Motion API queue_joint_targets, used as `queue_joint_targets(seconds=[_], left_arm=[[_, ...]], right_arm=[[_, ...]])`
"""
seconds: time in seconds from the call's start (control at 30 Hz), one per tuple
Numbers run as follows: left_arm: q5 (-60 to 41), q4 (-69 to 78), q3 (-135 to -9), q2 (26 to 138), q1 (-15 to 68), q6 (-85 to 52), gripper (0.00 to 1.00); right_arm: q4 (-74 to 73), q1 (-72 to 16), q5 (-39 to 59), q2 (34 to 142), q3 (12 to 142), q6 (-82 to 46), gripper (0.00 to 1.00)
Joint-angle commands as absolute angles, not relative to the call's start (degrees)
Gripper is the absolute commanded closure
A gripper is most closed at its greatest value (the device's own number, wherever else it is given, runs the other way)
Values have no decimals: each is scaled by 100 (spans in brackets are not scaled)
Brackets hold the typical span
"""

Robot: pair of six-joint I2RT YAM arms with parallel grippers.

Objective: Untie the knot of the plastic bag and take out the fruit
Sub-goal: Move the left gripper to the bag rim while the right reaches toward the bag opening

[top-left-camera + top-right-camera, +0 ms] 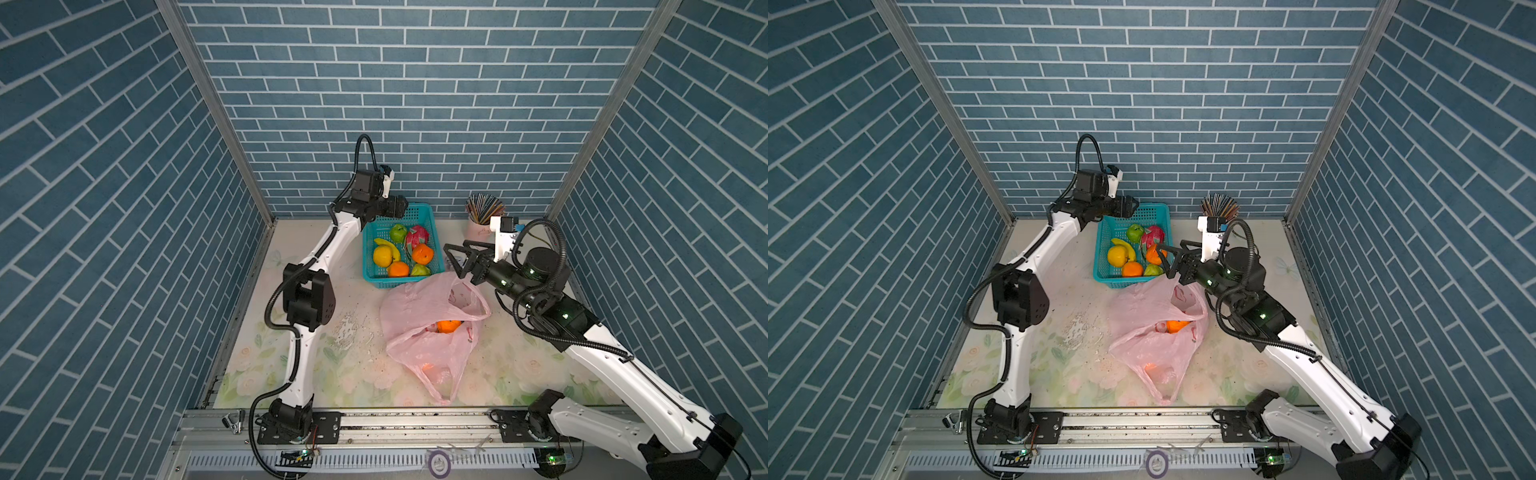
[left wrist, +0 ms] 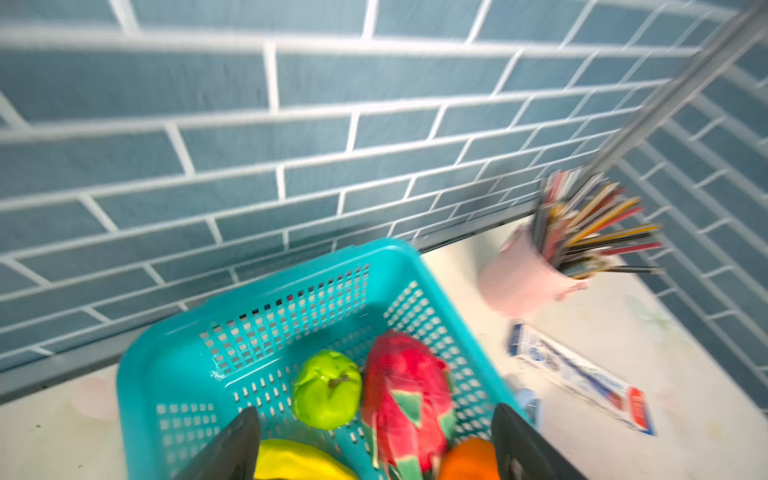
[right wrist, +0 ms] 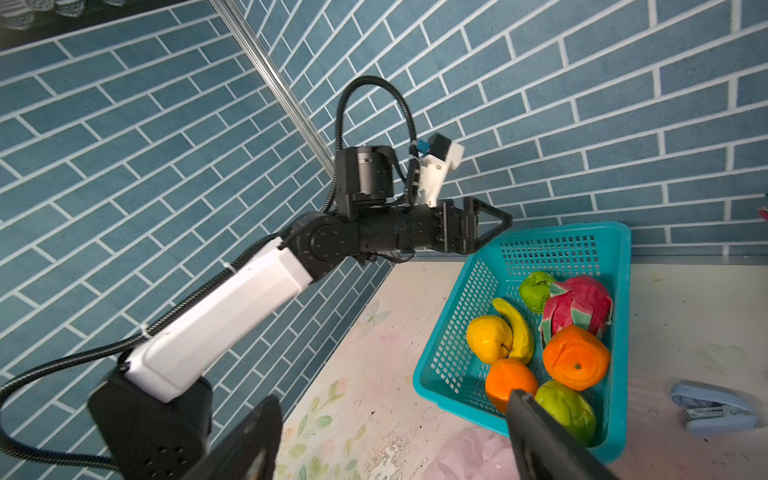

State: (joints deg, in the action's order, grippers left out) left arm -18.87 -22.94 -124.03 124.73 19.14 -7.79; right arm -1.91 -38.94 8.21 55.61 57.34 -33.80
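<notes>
The teal basket (image 1: 419, 212) stands at the back of the tabletop (image 1: 353, 374). It holds a green apple (image 1: 398, 233), a dragon fruit (image 1: 417, 237), a banana (image 1: 388, 245), a yellow fruit (image 1: 382, 255), an orange (image 1: 422, 254), a second orange (image 1: 399, 269) and one more green fruit (image 1: 420, 270). To its right a pink cup (image 1: 478, 227) holds coloured pencils (image 1: 484, 205).

The plastic bag (image 1: 411, 307) lies just before the basket with its mouth open. One orange fruit (image 1: 449, 325) sits in the mouth, and another orange shape (image 1: 428, 368) shows through the film.

The left jaws stand wide apart and empty over the basket's far left corner, well apart from the bag. The right jaws, also apart and empty, hang high above the table, well clear of the bag.
</notes>
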Motion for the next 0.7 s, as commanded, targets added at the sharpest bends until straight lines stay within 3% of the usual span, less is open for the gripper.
queue_joint_targets(seconds=[0.0,0.3,0.67], left_arm=[[-2530,-1674,-11467,11660,1949,-821,13],[-2844,-633,-8748,9114,2347,-960,13],[-1811,-767,-6235,6610,3765,-263,13]], right_arm=[[-180,-3884,617,5208,5594,-3609,16],[791,-3885,170,4393,5146,-3766,16],[2001,-3885,-356,3287,4156,-4104,17]])
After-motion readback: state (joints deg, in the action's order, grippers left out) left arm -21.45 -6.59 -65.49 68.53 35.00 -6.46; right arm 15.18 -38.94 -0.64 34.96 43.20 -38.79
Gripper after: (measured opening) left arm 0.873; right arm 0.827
